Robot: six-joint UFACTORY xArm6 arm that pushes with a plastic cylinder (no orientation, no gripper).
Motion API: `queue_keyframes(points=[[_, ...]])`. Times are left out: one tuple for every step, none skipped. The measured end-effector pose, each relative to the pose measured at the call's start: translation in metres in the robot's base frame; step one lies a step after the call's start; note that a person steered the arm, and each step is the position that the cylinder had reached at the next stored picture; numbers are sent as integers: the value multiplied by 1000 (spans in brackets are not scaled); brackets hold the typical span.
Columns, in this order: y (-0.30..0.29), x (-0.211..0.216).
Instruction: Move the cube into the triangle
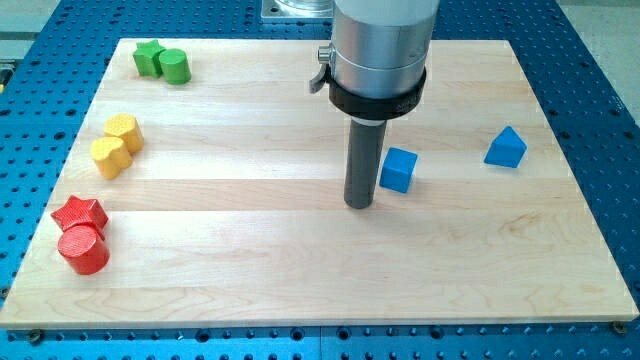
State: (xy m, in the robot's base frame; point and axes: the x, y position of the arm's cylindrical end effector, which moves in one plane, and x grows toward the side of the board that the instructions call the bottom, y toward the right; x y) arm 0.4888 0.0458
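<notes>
A blue cube [398, 169] lies on the wooden board [300, 270], right of centre. A blue triangle block [506, 148] lies further to the view's right, a little higher up, apart from the cube. My tip [359, 205] stands just left of the cube, at its lower left side, very close to it; I cannot tell if they touch. The cube lies between my tip and the triangle.
A green star [148, 57] and green cylinder [174, 66] sit at the top left. Two yellow blocks [116, 145] lie at the left edge. A red star [79, 213] and red cylinder [84, 250] lie at the lower left.
</notes>
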Motion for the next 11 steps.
queue_keyframes(points=[[4,1],[4,-2],[30,-33],[62,-42],[33,-23],[62,-31],[69,-43],[58,-45],[80,-52],[121,-59],[100,-32]])
